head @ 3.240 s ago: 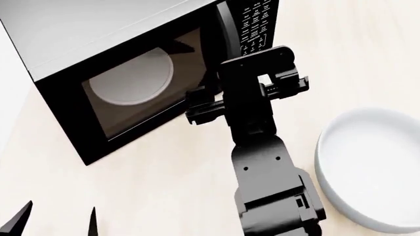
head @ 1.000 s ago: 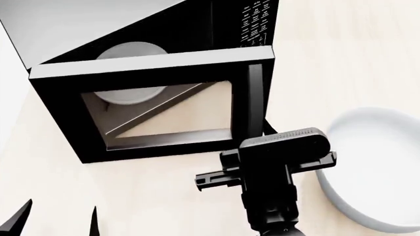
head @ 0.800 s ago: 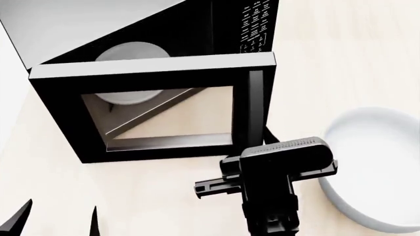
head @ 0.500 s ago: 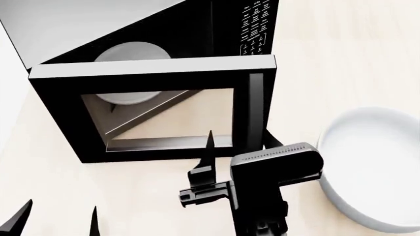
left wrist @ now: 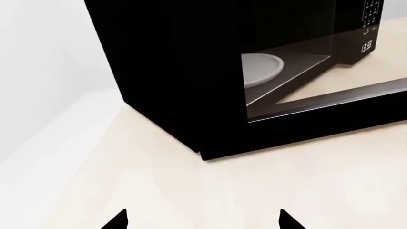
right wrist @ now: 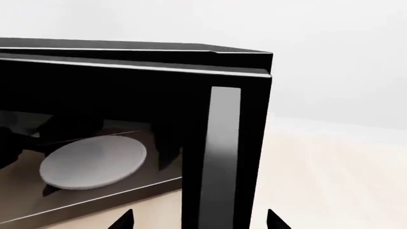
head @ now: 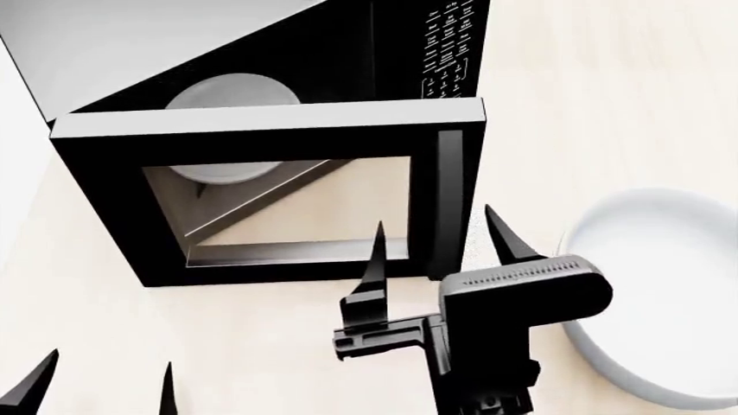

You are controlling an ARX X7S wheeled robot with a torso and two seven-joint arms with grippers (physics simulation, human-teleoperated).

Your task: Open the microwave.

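Microwave (head: pixel 207 60) at bench (head: pixel 645 86) far-left corner; door (head: pixel 276 194) swung wide, vertical bar handle (head: pixel 448 203) at its free edge, white turntable plate (head: pixel 231 95) visible inside. White bowl (head: pixel 652 294) near bench right edge. Right gripper (head: pixel 436 246) just before handle, fingers spread, holding nothing. Left gripper (head: pixel 98 380) low, also spread.

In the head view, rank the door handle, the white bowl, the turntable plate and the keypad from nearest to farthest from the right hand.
1. Door handle: just ahead of the right hand, between its open fingers.
2. White bowl: to its right on the counter.
3. Turntable plate: inside, far left.
4. Keypad: at the back, about as far as the plate; too close to call.
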